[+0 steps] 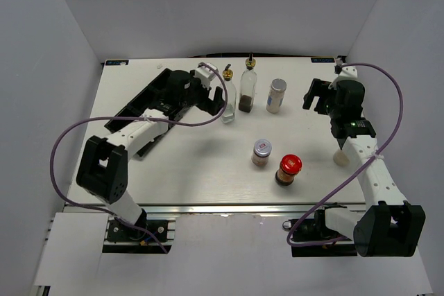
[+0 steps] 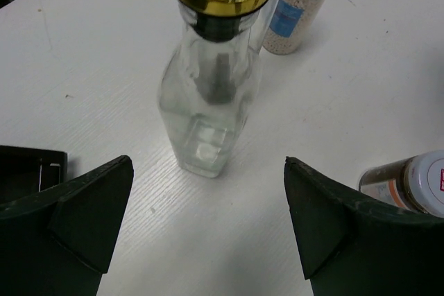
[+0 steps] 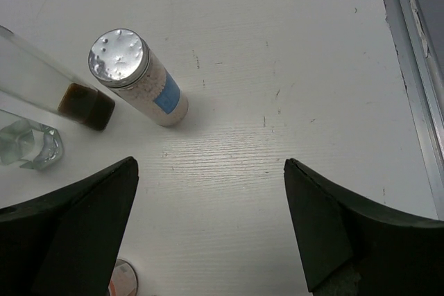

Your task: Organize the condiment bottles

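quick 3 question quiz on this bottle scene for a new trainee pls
1. True or false: the left hand is shut on the clear cruet.
2. The red-lidded jar stands: A) in the far row; B) nearest the arms' bases of all the bottles; C) tipped on its side.
3. How many bottles stand in the far row?

Key: 1 false, the hand is open and the cruet stands ahead of its fingers; 2 B; 3 three.
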Controlling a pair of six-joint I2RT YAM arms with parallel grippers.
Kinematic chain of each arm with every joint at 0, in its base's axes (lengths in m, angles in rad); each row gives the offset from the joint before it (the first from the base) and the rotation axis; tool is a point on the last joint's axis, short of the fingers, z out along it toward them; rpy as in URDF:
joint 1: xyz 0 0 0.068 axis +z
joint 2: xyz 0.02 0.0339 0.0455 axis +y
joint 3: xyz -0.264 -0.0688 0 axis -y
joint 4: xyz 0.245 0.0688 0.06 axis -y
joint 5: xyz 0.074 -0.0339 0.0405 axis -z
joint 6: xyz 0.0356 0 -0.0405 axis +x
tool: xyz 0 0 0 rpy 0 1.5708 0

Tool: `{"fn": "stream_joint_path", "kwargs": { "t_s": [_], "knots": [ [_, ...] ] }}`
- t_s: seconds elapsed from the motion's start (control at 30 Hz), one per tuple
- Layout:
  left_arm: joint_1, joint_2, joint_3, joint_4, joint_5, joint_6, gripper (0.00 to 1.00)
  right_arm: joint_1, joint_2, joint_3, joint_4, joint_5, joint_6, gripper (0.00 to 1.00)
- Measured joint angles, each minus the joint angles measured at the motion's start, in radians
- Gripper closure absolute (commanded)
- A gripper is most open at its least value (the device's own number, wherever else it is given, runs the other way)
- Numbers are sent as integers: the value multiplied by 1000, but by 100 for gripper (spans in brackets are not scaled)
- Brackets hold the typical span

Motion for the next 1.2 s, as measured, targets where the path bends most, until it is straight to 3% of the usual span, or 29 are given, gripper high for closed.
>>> {"fn": "stream_joint_path", "kwargs": {
  "t_s": [0.43, 0.6, 0.7, 0.77, 0.93, 1.03, 1.1, 1.2],
  "knots": [
    [-23, 92, 83, 181, -9, -45, 2, 0, 0, 0, 0, -3, -19, 11],
    [-23, 159, 185, 212, -27, -45, 5, 0, 0, 0, 0, -21, -27, 10],
    [-23, 217, 250, 206, -30, -45, 20, 0, 0, 0, 0, -20, -34, 10],
    [-24, 249, 283, 191, -32, -42, 40, 0, 0, 0, 0, -18, -37, 11],
    [-24, 274, 304, 153, -31, -35, 68, 0, 0, 0, 0, -12, -40, 11],
    [-28, 270, 304, 146, -35, -23, 91, 0, 0, 0, -1, -8, -43, 11],
    [-28, 261, 299, 136, -45, -24, 100, 0, 0, 0, -1, 3, -48, 11],
    [-28, 235, 278, 121, -114, -47, 100, 0, 0, 0, -1, 11, -50, 10]
  ]
}}
